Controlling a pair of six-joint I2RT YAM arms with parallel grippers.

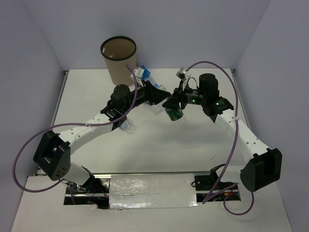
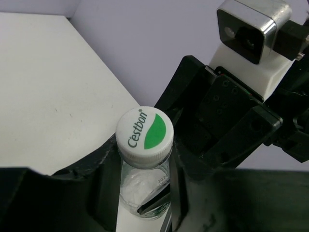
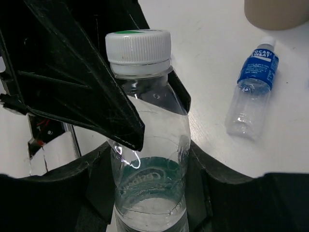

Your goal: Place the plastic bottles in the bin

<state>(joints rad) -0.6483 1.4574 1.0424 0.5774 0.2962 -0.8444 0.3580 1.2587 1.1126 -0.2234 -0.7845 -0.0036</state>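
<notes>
The green-label bottle (image 1: 175, 115) hangs above the table's middle, between both grippers. My left gripper (image 1: 163, 99) is shut on its neck just under the white and green cap (image 2: 145, 134); in the left wrist view the gripper (image 2: 142, 193) has a finger against each side of the neck. My right gripper (image 1: 173, 105) is opening around the clear body (image 3: 150, 159), with its fingers (image 3: 150, 193) on both sides. The tan bin (image 1: 119, 60) stands open at the back left. A blue-label bottle (image 1: 143, 75) lies beside it, and another bottle (image 1: 128, 124) lies under my left arm.
In the right wrist view the blue-label bottle (image 3: 253, 89) lies on the white table below the bin's base (image 3: 275, 12). Purple cables loop over both arms. Walls close the table at the back and sides.
</notes>
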